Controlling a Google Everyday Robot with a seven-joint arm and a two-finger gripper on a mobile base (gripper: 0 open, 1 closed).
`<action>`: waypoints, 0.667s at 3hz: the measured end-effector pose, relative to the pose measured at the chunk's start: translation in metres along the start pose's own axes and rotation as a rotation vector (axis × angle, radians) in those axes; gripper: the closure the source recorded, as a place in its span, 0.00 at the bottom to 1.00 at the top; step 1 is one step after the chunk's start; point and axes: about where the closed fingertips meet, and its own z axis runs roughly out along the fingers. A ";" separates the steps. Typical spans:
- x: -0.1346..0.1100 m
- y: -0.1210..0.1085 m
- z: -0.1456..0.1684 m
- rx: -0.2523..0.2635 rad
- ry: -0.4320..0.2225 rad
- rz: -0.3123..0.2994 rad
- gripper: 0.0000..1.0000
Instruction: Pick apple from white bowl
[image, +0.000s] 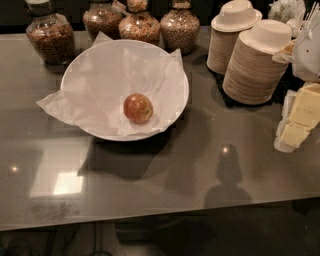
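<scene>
A small red apple (138, 108) with yellow-orange patches lies in the near right part of the wide white bowl (80, 70). The bowl is lined with crinkled white paper that hangs over its left rim. The bowl stands on the grey counter (200, 165), left of centre. The right gripper is in view in this frame, open above the counter at the right edge.
Several glass jars (50, 35) of grains stand behind the bowl along the back. Two stacks of beige paper bowls (255, 65) stand at the back right. The gripper's yellow fingers and white body show at the right edge. The counter's front edge runs along the bottom.
</scene>
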 end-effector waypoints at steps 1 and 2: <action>0.000 0.000 0.000 0.000 0.000 0.000 0.00; -0.010 -0.001 0.005 -0.002 -0.031 -0.008 0.00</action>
